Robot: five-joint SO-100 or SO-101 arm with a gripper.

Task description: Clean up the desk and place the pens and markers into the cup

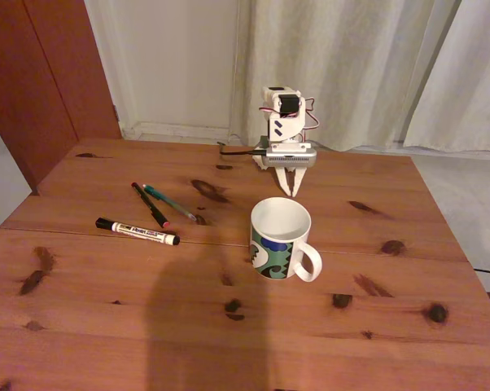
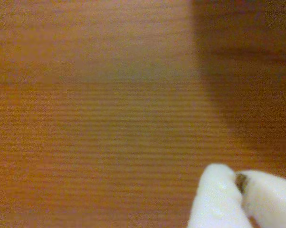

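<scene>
Nearest the fixed camera, a broad dark shadow (image 1: 200, 326) is lying across the front planks of the bench (image 1: 391, 326), a reddish-brown pine top with dark knots scattered over it. Just beyond the shadow, one cup (image 1: 281, 239) is standing upright near the middle: white ceramic, white inside, a blue-and-green swirl round its lower half, its handle pointing toward the front right in the fixed view.

Three writing sticks are lying to the left of the cup, well apart from it. A white-barrelled marker (image 1: 137, 231) with black ends and a printed label is lying nearly level, closest to the camera. Behind it, a thin black pen (image 1: 150, 204) with a red tip and a teal-green pen (image 1: 170, 203) are slanting side by side, their far ends close together.

Behind the cup, the white arm is sitting folded at the far edge of the bench, with red wires at its top and a black cable trailing left. Its claw (image 1: 291, 192) is pointing down at the wood, apart from the cup's far rim. In the blurred wrist view, the white fingertips (image 2: 219, 199) are seemingly pressed together over bare wood, gripping nothing.

Pale curtains (image 1: 351, 65) are hanging behind the bench, and a dark wooden panel (image 1: 50, 73) is standing at the left.
</scene>
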